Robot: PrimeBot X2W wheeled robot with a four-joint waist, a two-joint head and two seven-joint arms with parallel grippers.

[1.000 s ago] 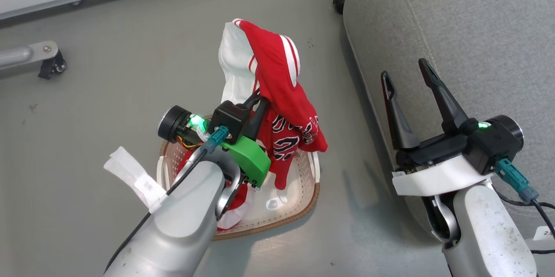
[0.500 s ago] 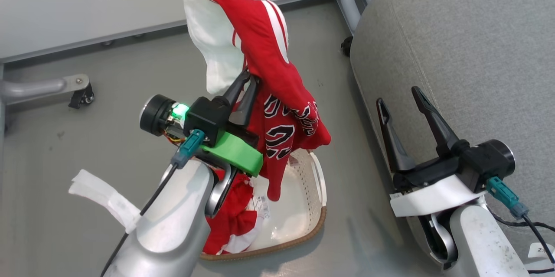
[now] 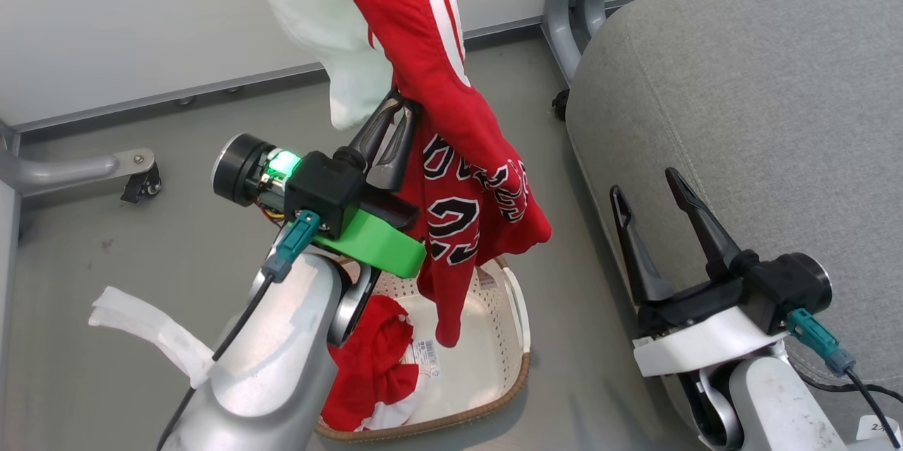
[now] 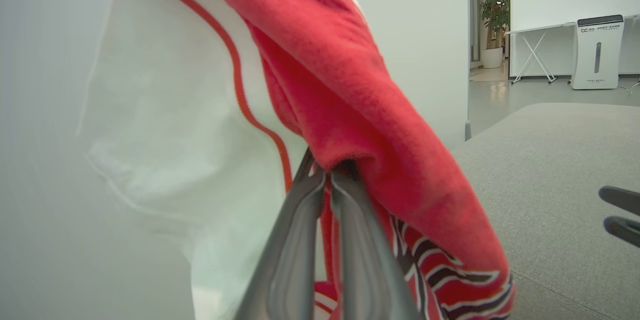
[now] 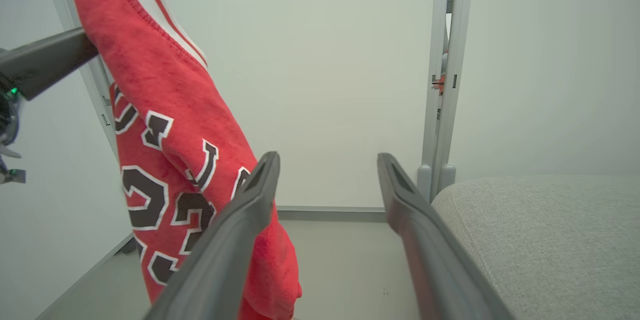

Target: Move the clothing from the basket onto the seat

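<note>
Nearest the head camera, the right gripper (image 3: 643, 183) stood wide open and empty beside the left edge of the seat (image 3: 741, 119). The left gripper (image 3: 401, 101) was clamped shut on a fold of the red jersey (image 3: 458, 154), holding it up so that it draped over the fingers, with its lowest fold hanging above the basket (image 3: 518, 373) on the floor (image 3: 176, 176). Inside the basket the red shorts (image 3: 370, 359) lay bunched against the near wall, beside a paper label (image 3: 425, 352) whose print was too small to read.

I judged the task under halfway: one garment was lifted but not yet carried across, the other had not been picked up, and neither was on the seat.

The jersey showed the number 23 in black with white edging. The lettering above it was folded and not fully legible. Far off in the left wrist view, a white unit (image 4: 597, 52) bore a small unreadable logo.
</note>
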